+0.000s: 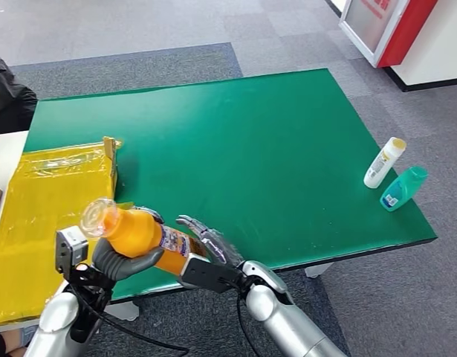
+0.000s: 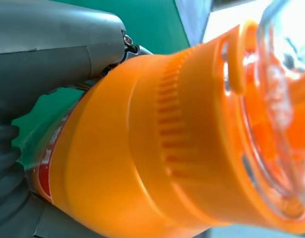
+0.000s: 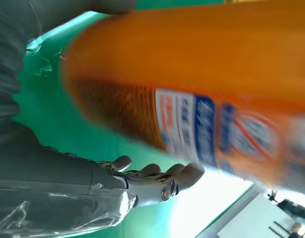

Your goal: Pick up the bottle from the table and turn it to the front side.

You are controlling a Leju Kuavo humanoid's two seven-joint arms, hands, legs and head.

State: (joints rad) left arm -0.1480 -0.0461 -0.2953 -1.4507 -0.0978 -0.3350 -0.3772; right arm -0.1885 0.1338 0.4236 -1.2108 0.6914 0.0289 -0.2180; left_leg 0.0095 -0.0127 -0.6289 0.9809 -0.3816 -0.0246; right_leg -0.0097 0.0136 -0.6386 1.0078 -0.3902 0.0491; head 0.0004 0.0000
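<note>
An orange bottle (image 1: 139,234) with a clear cap and a printed label lies on its side in the air over the near edge of the green table (image 1: 259,149). My left hand (image 1: 122,260) grips it around the upper body, just below the cap, and the thumb (image 2: 49,44) presses on the orange plastic (image 2: 162,148). My right hand (image 1: 209,245) is at the bottle's base end with its fingers (image 3: 158,173) stretched out. A strip of green table shows between these fingers and the labelled body (image 3: 203,64), which is blurred.
A flat box wrapped in yellow tape (image 1: 52,208) lies at the table's left. A white bottle (image 1: 384,162) and a teal bottle (image 1: 404,187) stand near the right edge. A person in dark clothing (image 1: 7,97) is at the far left, and a red-and-white cabinet (image 1: 394,26) stands at the back right.
</note>
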